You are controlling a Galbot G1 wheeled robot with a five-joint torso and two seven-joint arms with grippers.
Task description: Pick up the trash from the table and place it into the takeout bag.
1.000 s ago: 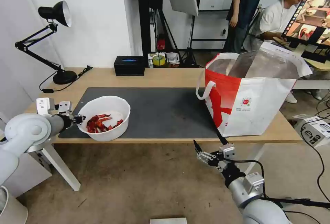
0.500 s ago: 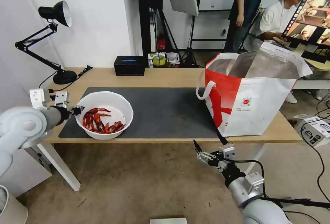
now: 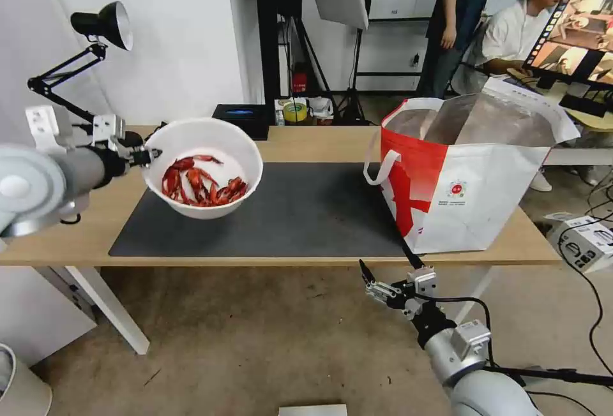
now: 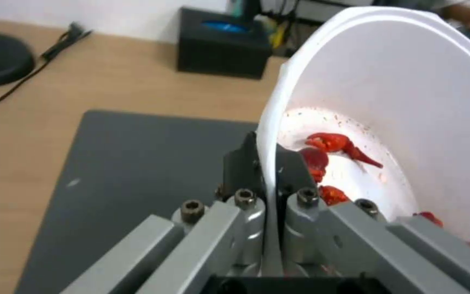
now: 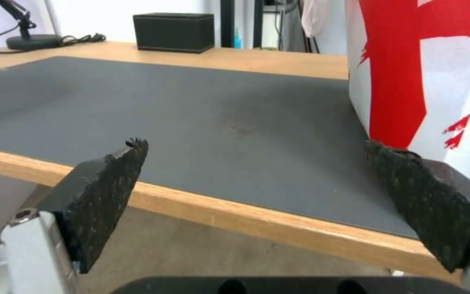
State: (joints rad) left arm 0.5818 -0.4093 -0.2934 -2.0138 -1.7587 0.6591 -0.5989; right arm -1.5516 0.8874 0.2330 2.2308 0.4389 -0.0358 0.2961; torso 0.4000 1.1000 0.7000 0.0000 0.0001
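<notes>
Bowl (image 3: pixel 203 167) rim pinched by left claw (image 3: pixel 148 156); right claw (image 3: pixel 387 270) gapes wide.

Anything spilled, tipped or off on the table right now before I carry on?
No spill visible. The white bowl of crayfish shells hangs tilted above the mat, held only by its rim in the left gripper. Takeout bag stands upright and open. The right gripper waits open just off the front table edge.

black box (image 3: pixel 242 116) partly behind white bowl (image 3: pixel 203 167), takeout bag (image 5: pixel 425 73) fully in view
</notes>
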